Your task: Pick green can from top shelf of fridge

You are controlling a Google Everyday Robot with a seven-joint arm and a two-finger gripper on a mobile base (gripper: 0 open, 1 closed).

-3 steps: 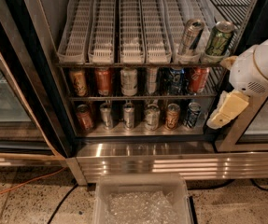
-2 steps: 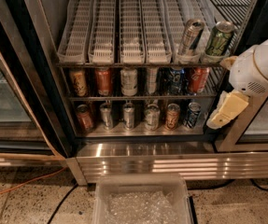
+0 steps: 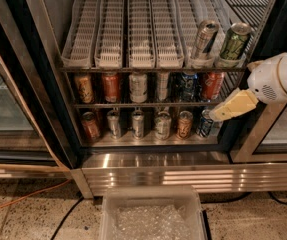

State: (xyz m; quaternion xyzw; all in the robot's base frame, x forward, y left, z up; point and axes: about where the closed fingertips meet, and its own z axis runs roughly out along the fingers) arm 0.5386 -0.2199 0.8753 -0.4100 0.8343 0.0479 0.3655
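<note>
The green can [image 3: 234,43] stands tilted at the front of the rightmost lane on the top shelf [image 3: 133,34], a rack of white slotted lanes in the fridge [image 3: 148,161]. A silver-grey can [image 3: 204,40] stands just left of it. My gripper [image 3: 219,114], pale yellow on a white arm [image 3: 278,79], comes in from the right. It hangs in front of the lower shelves, below the green can and apart from it, near a blue can [image 3: 204,125].
Two lower wire shelves hold rows of several cans [image 3: 138,86]. The black door frame [image 3: 43,84] runs down the left, and another glass door [image 3: 8,109] stands at far left. A clear plastic bin [image 3: 152,216] sits on the floor in front of the fridge. An orange cable [image 3: 23,196] crosses the floor.
My gripper has swung a little to the left, closer to the fridge opening. The cans have not moved.
</note>
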